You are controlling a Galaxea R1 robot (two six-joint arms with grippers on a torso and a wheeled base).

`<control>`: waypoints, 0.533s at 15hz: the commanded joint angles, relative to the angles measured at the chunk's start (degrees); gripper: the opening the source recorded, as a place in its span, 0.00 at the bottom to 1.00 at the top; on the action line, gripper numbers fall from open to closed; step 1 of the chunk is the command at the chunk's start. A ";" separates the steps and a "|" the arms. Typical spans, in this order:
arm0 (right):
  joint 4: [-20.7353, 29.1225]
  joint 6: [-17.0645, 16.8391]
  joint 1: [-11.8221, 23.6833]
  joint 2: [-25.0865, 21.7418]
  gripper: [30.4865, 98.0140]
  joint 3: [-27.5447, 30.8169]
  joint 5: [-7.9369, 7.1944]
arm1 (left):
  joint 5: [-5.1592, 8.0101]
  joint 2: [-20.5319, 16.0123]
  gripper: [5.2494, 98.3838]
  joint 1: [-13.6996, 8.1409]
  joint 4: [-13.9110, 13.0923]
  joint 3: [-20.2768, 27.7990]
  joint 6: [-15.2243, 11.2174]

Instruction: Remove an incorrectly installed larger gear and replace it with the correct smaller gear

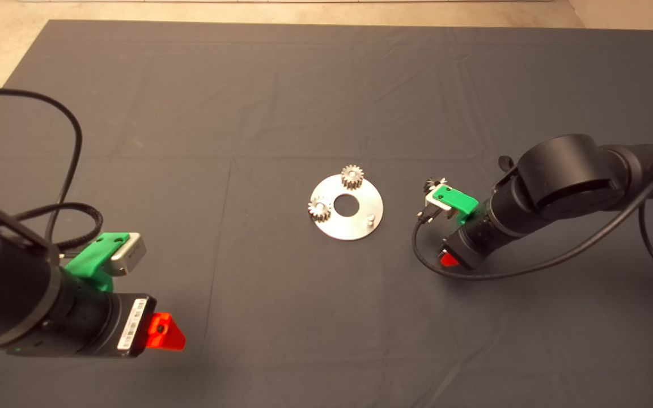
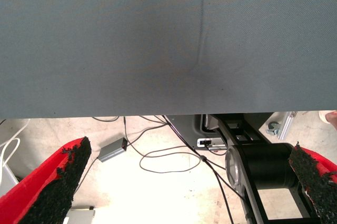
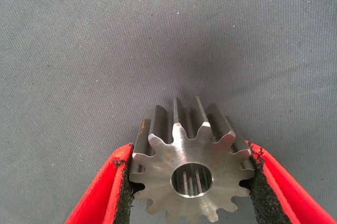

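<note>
The right hand (image 3: 189, 182) held a gear (image 3: 192, 166) clamped between its two black pads (image 3: 124, 195), one on each side of the toothed rim. It was plain grey steel with blunt, straight teeth, a flat machined face and a round centre hole with ridges showing inside. Whether it was the larger or the smaller gear could not be told from the close view. In the head view this hand (image 1: 450, 259) sat to the right of the round metal plate (image 1: 355, 224), well apart from it, low over the mat (image 1: 326, 85) on the desk, and the gear itself was hidden under the arm.

The plate was a bright silver disc with a wide centre hole. Two small steel gears stood on it: one (image 1: 352, 177) at the far edge, another (image 1: 320, 208) at the left edge. A bare short pin (image 1: 370, 217) rose from the plate's right side. That made four gears in all, counting the held one and another on the mat just beyond the right hand's green camera mount.

The left hand (image 1: 163, 333) hovered far to the left of the plate, nearer the front of the mat, its fingers (image 2: 55, 182) spread wide around nothing. A white barcode label (image 1: 132, 324) sat on its body; the print was too small to read.
</note>
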 commanded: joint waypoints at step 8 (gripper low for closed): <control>0.54 -0.16 1.02 0.18 0.26 0.86 -7.18 | 0.36 -0.19 0.99 -0.20 -1.14 0.89 -0.17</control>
